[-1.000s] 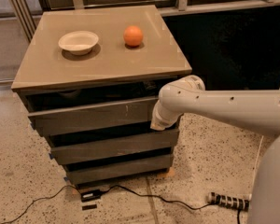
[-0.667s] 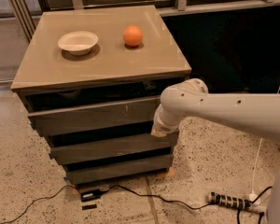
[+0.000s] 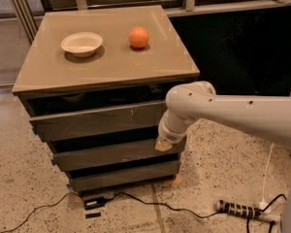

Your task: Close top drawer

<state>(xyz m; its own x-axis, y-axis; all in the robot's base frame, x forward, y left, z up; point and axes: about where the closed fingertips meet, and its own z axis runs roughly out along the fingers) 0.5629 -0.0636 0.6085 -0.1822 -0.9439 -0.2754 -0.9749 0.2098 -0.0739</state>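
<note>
We see the gripper, whose grip we cannot tell, now slipped below the right end of the top drawer, which remains ajar beneath the desk.

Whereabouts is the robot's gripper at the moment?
In the camera view, the gripper is at the cabinet's right front edge, just below the top drawer, level with the middle drawer.

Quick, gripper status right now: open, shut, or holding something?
Gripper: cannot be told; it is by the right end of the wide shallow grey top drawer front.
</note>
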